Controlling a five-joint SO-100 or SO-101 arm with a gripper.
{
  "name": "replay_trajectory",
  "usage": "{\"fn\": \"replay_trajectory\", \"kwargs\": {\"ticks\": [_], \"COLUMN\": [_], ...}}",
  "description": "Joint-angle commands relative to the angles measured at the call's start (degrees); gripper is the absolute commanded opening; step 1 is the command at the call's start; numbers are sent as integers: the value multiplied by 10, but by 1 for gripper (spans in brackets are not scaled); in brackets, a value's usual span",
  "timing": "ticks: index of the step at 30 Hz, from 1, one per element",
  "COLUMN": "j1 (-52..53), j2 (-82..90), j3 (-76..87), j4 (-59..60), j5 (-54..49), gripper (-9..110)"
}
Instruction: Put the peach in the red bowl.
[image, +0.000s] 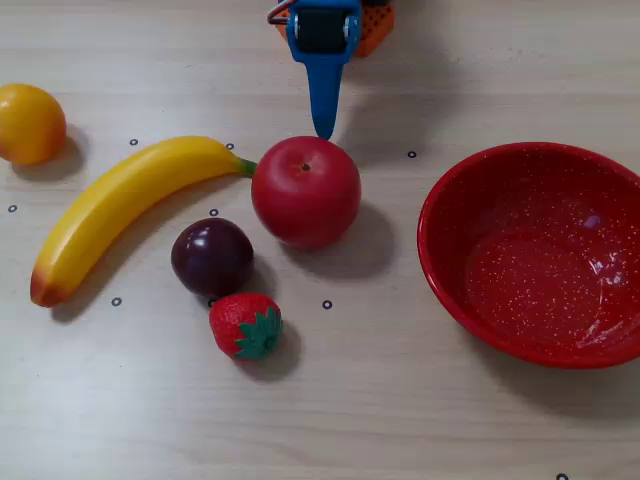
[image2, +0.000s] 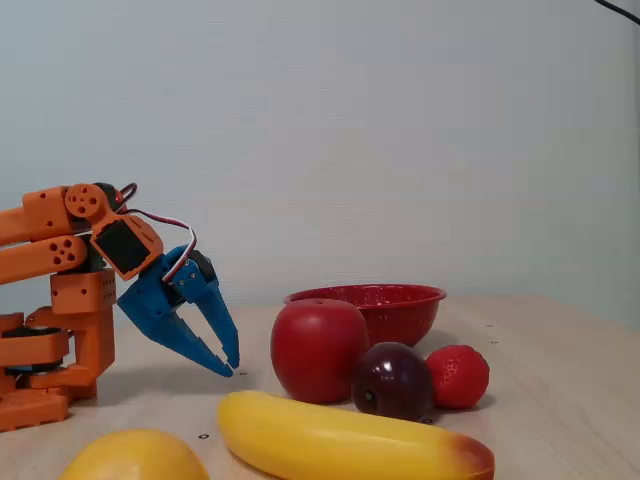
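Two blue plastic fingers of the pincer (image2: 228, 366) stand slightly spread, gripping nothing, tips angled down just above the pale wooden table (image: 400, 420). Just beyond them sits the big glossy red apple (image: 306, 191). In the overhead view, the yellow banana (image: 122, 208), dark purple plum (image: 211, 256) and red strawberry (image: 245, 325) lie left of and below the apple; the smooth round yellow-orange peach (image: 30, 123) rests far left of it, the wide speckled red bowl (image: 470, 300) to its right.
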Motion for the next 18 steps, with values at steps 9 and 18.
{"fn": "replay_trajectory", "kwargs": {"ticks": [9,18], "j1": [-16,-45], "j2": [-62,-232], "j3": [-60,-242], "j4": [-46,-17], "j5": [10,45], "gripper": [0,0]}}
